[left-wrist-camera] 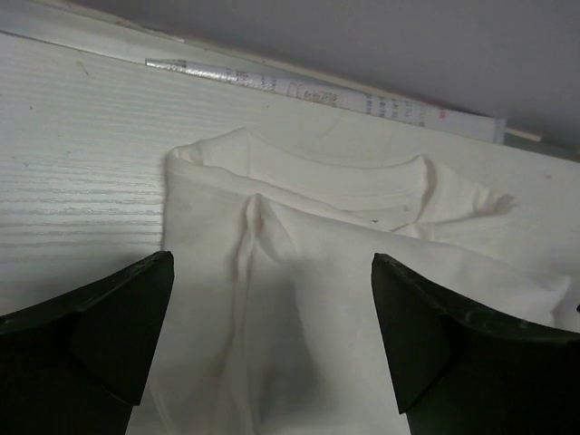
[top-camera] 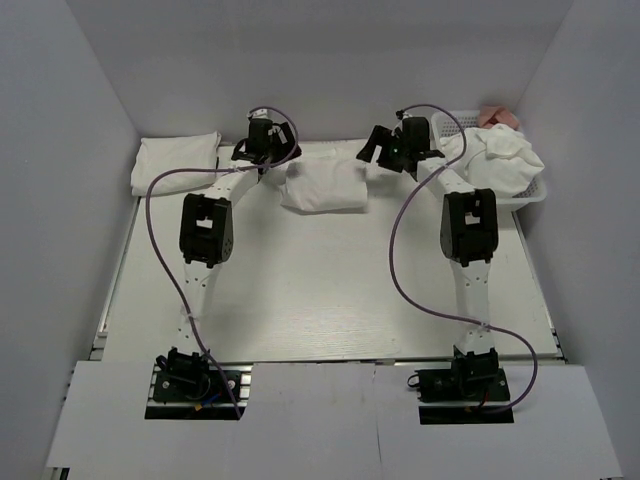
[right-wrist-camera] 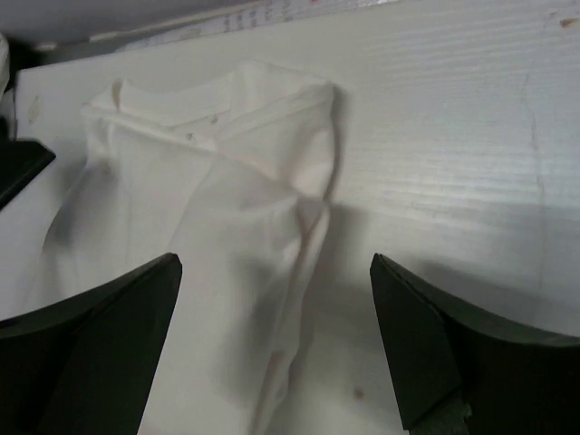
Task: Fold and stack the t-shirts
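While a folded shirt (top-camera: 322, 186) lies on the counter (top-camera: 330, 290), the left gripper (left-wrist-camera: 272, 261) and right gripper (right-wrist-camera: 275, 263) hover at either end, both spread wide apart.

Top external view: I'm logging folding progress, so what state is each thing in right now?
Middle t-shirt: folded, lying loose on the table.
Left pincer: open, holding nothing.
Right pincer: open, holding nothing.
Far-left t-shirt: folded, lying flat.
Basket t-shirts: unfolded, crumpled in a heap.
Basket: upright, filled with shirts.
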Tool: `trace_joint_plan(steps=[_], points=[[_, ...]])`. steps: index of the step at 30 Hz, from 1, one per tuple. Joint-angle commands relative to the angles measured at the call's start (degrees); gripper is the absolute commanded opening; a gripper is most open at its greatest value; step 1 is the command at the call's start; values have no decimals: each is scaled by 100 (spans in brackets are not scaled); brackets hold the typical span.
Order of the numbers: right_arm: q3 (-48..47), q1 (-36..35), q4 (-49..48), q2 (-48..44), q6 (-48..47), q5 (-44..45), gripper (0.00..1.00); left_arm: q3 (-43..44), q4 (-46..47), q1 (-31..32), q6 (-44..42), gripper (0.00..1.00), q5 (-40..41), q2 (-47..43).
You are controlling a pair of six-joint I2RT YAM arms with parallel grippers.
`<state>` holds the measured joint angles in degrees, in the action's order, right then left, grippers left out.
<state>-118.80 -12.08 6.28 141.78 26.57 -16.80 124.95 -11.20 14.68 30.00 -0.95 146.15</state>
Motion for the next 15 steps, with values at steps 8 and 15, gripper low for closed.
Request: trace_joint_plan(steps=[8, 15], points=[[1580, -506, -690, -1883, -635, -306, 90, -1323, 716, 158, -91, 100, -528, -1861], [1632, -717, -883, -1250, -170, -447, 90, -1798, 769, 220, 506, 100, -1732, -1388]])
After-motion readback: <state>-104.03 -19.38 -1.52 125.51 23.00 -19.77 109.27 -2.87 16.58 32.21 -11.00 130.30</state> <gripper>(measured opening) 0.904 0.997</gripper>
